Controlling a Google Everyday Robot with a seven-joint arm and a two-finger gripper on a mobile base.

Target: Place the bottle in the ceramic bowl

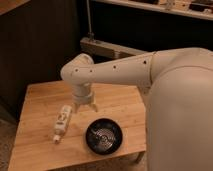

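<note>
The white bottle (61, 121) lies on its side on the wooden table (40, 102), cap toward the front left. The black ceramic bowl (104, 135) with pale swirl lines sits near the table's front edge, to the right of the bottle, and holds nothing. My gripper (85, 107) hangs over the table's middle, pointing down, just right of the bottle's upper end and behind the bowl. Its fingers are spread apart and hold nothing.
My large white arm (165, 85) fills the right side and hides the table's right part. A dark wall and a metal rail (107, 47) stand behind the table. The floor shows at the lower left.
</note>
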